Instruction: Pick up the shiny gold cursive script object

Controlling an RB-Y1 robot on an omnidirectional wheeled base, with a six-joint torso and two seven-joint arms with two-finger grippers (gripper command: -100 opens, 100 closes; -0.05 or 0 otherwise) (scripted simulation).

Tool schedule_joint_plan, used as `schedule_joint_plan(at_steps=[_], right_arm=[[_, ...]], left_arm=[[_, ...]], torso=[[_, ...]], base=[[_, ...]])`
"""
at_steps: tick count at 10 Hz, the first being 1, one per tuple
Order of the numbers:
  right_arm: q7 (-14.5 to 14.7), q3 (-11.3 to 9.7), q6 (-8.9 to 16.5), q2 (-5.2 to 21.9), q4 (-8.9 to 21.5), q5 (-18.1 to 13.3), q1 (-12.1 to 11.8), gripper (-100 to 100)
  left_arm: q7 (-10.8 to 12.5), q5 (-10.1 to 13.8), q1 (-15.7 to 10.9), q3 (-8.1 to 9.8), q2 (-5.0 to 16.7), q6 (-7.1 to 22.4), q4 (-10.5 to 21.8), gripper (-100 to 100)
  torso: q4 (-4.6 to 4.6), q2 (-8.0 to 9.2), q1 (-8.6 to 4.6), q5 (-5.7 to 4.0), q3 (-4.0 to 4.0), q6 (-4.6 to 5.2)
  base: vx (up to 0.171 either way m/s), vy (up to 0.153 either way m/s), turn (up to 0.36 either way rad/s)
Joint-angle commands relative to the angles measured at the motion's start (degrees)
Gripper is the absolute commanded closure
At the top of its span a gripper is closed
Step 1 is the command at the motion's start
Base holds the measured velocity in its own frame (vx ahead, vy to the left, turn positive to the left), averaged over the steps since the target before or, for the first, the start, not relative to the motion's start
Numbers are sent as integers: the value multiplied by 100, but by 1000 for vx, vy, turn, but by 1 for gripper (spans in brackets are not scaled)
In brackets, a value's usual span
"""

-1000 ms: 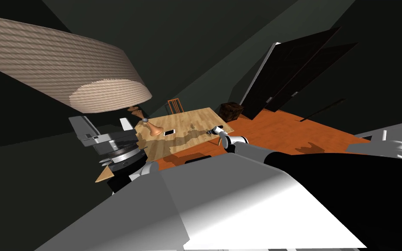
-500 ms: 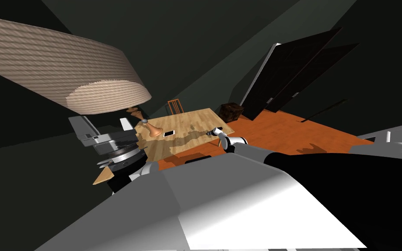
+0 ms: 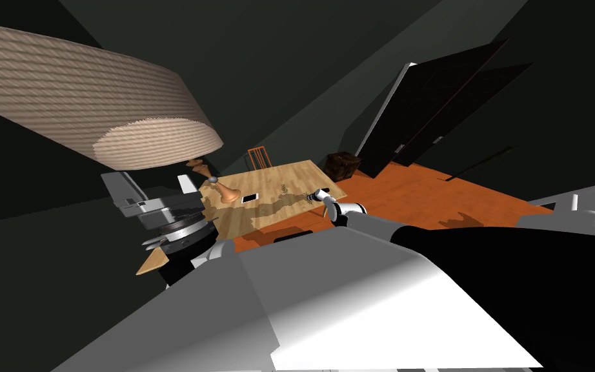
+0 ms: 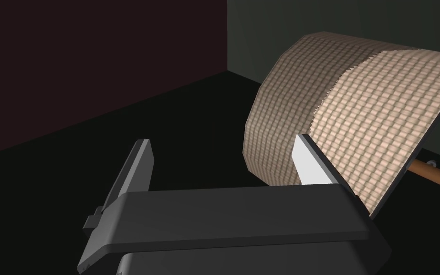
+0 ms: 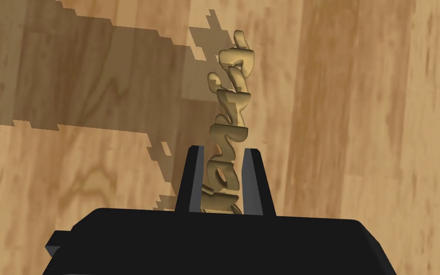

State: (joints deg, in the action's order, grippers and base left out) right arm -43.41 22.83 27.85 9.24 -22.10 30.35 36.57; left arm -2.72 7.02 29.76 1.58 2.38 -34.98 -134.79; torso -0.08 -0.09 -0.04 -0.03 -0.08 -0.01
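Observation:
The gold cursive script piece (image 5: 228, 129) stands on edge on the light wooden table (image 5: 367, 119), running away from my hand. My right gripper (image 5: 225, 179) is partly open over its near end, a finger to either side with gaps. In the head view the right gripper (image 3: 313, 195) is low over the table's (image 3: 270, 177) right part. My left gripper (image 4: 221, 167) is open and holds nothing, raised off to the left beside a woven beige lampshade (image 4: 357, 133).
The table also carries a brown turned wooden piece (image 3: 227, 191) and a small white-edged flat device (image 3: 250, 197). A wooden chair (image 3: 259, 157) stands behind it, a dark box (image 3: 342, 165) on the orange floor (image 3: 419, 194). Dark doors (image 3: 432, 116) lie to the right.
The head view has shifted very slightly. My right arm stays at the same spot over the table.

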Motion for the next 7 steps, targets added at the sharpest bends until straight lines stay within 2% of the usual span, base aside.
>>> schedule_joint_plan(at_steps=[1,2,3,4,5,6,7], right_arm=[[0,0,0,0,0,0,0,0],[-92,-18,171,53,-120,-52,13,100],[-134,-24,260,110,-127,-63,73,100],[-134,-24,260,110,-206,-63,73,100],[-134,-24,260,110,-127,-63,73,100],[-159,-28,275,105,-171,-73,65,100],[-145,-27,266,105,-158,-70,66,0]], left_arm=[[0,0,0,0,0,0,0,0],[0,0,0,0,0,0,0,0],[0,0,0,0,0,0,0,0],[0,0,-1,0,0,0,0,0],[0,0,-1,0,0,0,0,0],[0,0,0,0,0,0,0,0],[0,0,0,0,0,0,0,0]], torso=[[0,0,0,0,0,0],[0,0,0,0,0,0],[2,11,5,2,6,2],[5,28,13,3,16,3],[7,27,9,3,16,1],[3,18,3,0,10,2],[3,9,0,0,6,2]], base=[[0,0,0],[-40,19,-8],[-83,42,-18],[-67,23,-15],[-31,3,7],[-11,1,1],[0,0,0]])
